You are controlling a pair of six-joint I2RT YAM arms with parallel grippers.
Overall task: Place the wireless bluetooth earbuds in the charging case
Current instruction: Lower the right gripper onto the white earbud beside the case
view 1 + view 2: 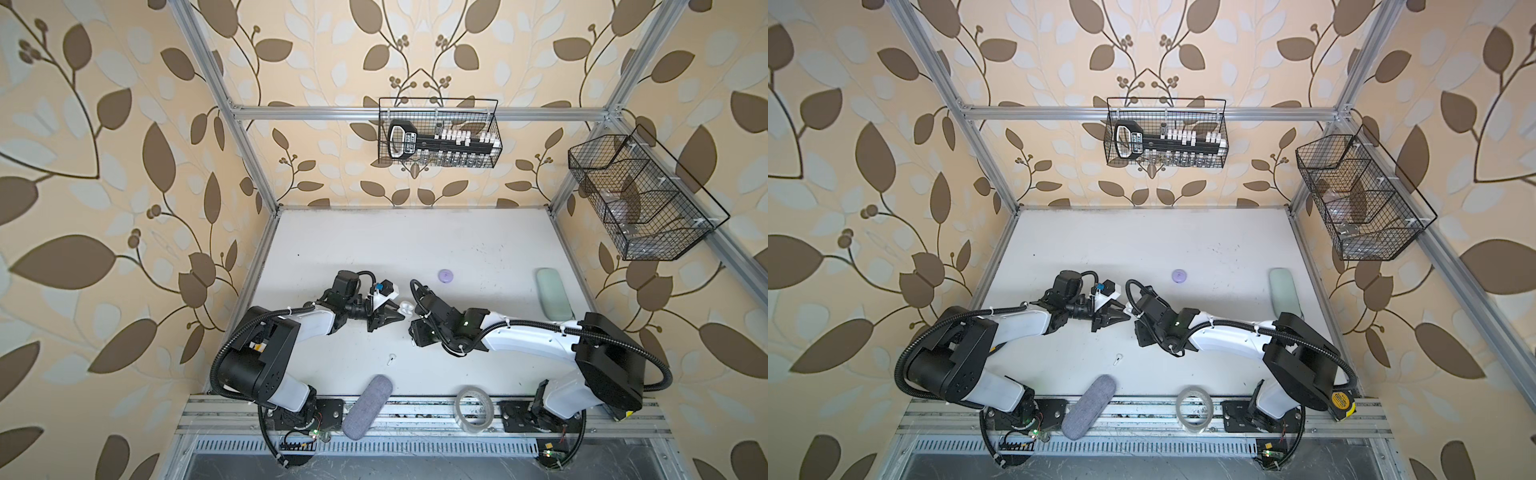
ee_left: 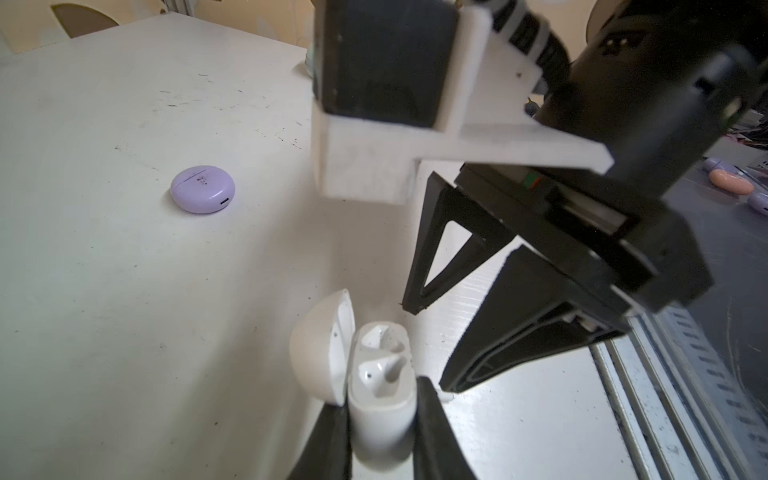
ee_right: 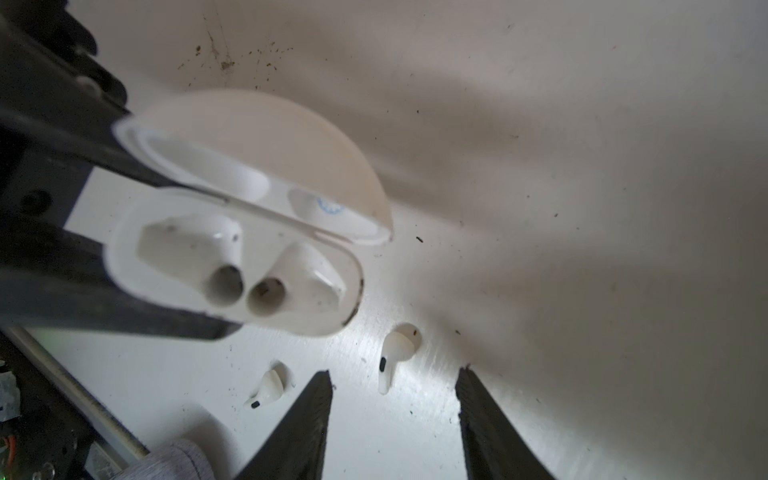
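Left pincer [image 2: 379, 395] clamps white charging case [image 3: 232, 266], lid open, sockets seemingly empty.

Looks like a robotics lab cell: aluminium frame [image 1: 415, 112] backed with leaf-patterned wallpaper [image 1: 104, 166], left arm [image 1: 316, 324] and right arm [image 1: 519, 338] bolted to a slotted rail [image 1: 415, 411] fronting a scuffed white tabletop [image 1: 415, 249], a back wire basket [image 1: 469, 120] and a side wire basket [image 1: 602, 153] hung on the frame.

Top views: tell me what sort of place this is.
Probably a robot test cell dressed as a room: leaf wallpaper behind an aluminium frame, a left arm and right arm bolted to a rail by a white table, and a wire basket hung on the frame.
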